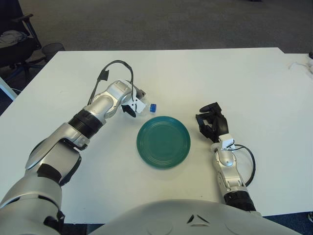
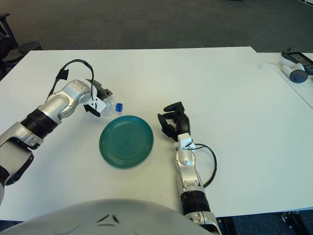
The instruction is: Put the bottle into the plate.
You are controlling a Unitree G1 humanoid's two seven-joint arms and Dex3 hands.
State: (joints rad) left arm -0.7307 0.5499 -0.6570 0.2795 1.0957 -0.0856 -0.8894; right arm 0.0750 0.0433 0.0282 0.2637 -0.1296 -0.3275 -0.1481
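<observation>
Left hand is open around the bottle, just beyond the plate.

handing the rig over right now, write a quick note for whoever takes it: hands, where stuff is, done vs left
Left hand: open around the bottle, behind and to the left of the plate; the bottle's blue cap points toward the plate.
Right hand: idle, just right of the plate, fingers curled, holding nothing.
Plate: green, nothing on it, near the middle of the white table.
Done: left hand is at the bottle.
Left: grasp the bottle, carry it over the plate, set it down inside the rim, release.
</observation>
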